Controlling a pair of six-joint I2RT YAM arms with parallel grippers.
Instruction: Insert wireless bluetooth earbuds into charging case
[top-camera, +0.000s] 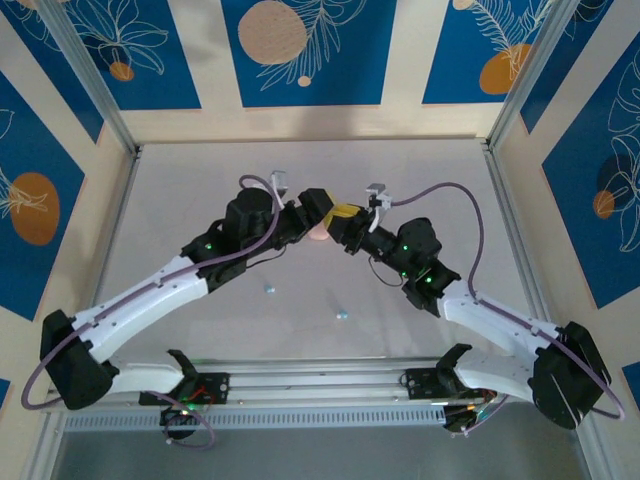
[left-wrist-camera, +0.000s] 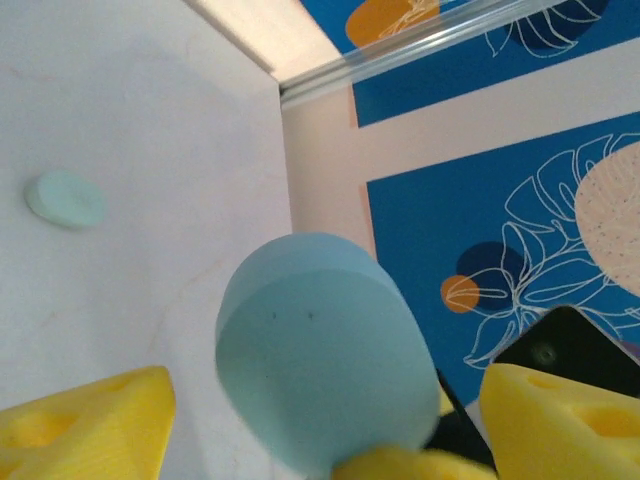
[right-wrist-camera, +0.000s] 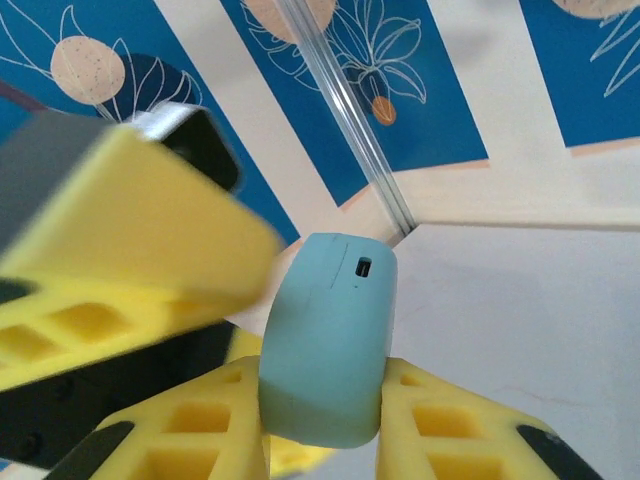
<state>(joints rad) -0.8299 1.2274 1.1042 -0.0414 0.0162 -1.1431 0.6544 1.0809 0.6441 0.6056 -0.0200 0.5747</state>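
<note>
where the right gripper (right-wrist-camera: 322, 390) clamps it, pale blue case (right-wrist-camera: 330, 320), rounded

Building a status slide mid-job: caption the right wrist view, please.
Right gripper clamping a light blue oval plastic charging case, its small port facing the camera.

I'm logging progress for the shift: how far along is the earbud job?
Done: the blue case is up off the table, clamped by the right gripper. In hand: the left gripper stands open on either side of it. Left: the case looks closed, and two earbuds lie loose on the table, so none looks inserted yet.
</note>
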